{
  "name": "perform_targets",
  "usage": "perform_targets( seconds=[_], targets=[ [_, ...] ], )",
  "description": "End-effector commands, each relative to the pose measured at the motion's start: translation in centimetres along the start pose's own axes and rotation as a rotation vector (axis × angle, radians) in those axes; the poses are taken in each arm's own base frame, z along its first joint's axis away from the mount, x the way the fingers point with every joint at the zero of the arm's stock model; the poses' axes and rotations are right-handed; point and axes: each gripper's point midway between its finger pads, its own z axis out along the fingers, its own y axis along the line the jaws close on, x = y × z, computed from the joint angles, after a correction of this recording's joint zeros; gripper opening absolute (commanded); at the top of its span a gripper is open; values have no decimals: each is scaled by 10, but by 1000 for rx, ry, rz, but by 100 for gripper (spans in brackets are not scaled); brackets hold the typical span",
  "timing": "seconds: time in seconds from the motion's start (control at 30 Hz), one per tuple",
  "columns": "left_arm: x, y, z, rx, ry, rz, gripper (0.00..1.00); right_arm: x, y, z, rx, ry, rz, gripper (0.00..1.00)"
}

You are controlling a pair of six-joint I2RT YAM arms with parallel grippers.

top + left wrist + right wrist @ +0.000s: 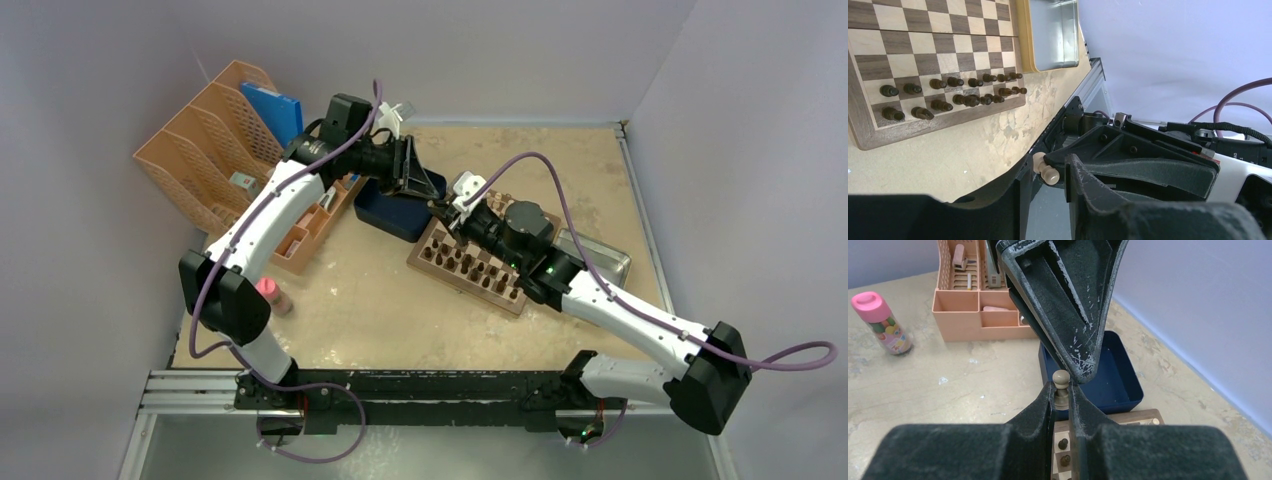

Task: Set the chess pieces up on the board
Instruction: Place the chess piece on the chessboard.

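Note:
My right gripper (1061, 386) is shut on a pale cream pawn (1061, 380), held upright with its round head sticking out above the fingertips, over the left end of the board (470, 268). My left gripper (1046, 172) faces it from the other side. Its jaws stand open round the pawn (1048, 171), one finger (1015, 200) against the base and the other a little off the head. Two rows of dark brown pieces (948, 95) stand along one side of the board (923, 55). Another small pale piece (1154, 420) shows at the board's rim.
A dark blue tray (390, 215) sits just beyond the board, under both grippers. A shiny metal tray (600, 255) lies at the board's right. An orange file rack (215, 150), an orange organiser (305, 235) and a pink bottle (272, 295) stand to the left.

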Motion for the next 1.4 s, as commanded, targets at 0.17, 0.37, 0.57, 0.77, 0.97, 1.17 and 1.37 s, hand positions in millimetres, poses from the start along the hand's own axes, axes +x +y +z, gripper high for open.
perform_targets(
  seconds=[0.17, 0.37, 0.57, 0.77, 0.97, 1.17, 1.37],
  targets=[
    [-3, -24, -21, 0, -35, 108, 32, -16, -8, -1, 49, -55, 22, 8],
    [1, -20, -15, 18, -12, 100, 27, -16, -8, 1, 49, -50, 18, 8],
    [3, -14, -13, -6, -10, 98, 26, -20, -16, 2, 80, -56, -12, 8],
    [5, -8, -12, -33, 3, 91, 27, -21, -12, 2, 63, -52, 6, 9],
    [3, -4, -5, -19, 0, 93, 29, -25, -16, 5, 79, -63, -1, 9],
    [-3, -5, -1, -10, -18, 95, 19, -27, -16, 8, 69, -59, -15, 9],
    [4, 6, -2, -55, 2, 85, 21, -26, -14, 10, 64, -55, 0, 9]
  ],
)
